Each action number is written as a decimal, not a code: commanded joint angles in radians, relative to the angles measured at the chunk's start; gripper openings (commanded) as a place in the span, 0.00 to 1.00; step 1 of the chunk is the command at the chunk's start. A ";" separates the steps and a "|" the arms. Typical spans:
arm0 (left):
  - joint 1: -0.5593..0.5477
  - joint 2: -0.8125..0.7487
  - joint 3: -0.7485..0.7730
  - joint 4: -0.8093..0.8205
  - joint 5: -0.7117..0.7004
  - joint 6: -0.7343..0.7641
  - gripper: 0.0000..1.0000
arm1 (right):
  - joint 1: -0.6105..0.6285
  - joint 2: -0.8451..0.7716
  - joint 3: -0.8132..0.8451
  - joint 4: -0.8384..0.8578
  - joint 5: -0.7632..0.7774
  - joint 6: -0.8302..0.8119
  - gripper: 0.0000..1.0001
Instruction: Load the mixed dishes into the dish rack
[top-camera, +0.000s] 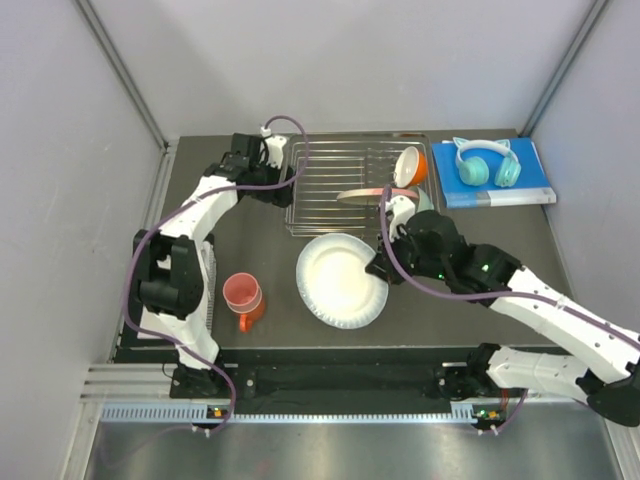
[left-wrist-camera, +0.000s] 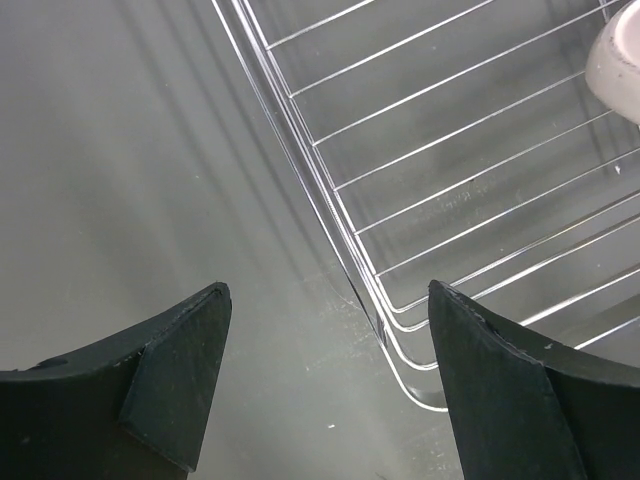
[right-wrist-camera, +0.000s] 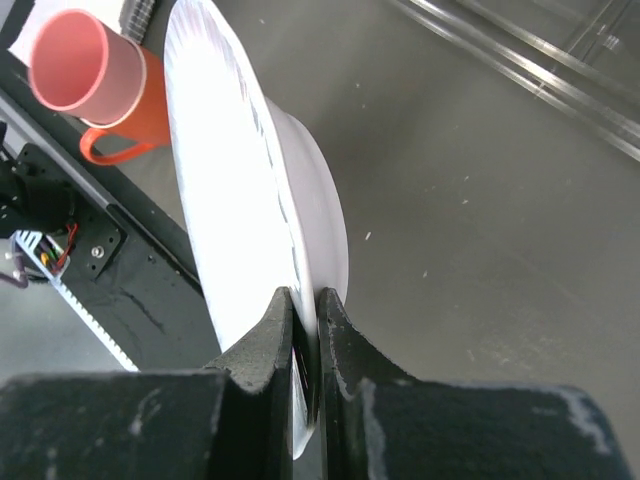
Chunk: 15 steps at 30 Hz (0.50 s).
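Observation:
My right gripper is shut on the rim of the white plate, holding it tilted in front of the dish rack; it fills the right wrist view. The pink tumbler sits inside the orange mug at the front left, also in the right wrist view. The patterned plate and the orange bowl stand in the rack's right side. My left gripper is open and empty over the rack's left corner.
Teal cat-ear headphones lie on a blue book at the back right. Grey walls close the back and sides. A rail runs along the table's near edge.

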 joint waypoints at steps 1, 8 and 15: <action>0.004 0.030 -0.006 0.053 0.016 -0.028 0.84 | 0.015 -0.025 0.267 0.016 0.024 -0.086 0.00; 0.002 0.053 -0.084 0.059 0.057 -0.008 0.81 | -0.015 0.134 0.715 -0.126 0.218 -0.318 0.00; 0.002 -0.001 -0.173 0.068 0.108 0.066 0.75 | -0.152 0.224 0.898 -0.097 0.243 -0.458 0.00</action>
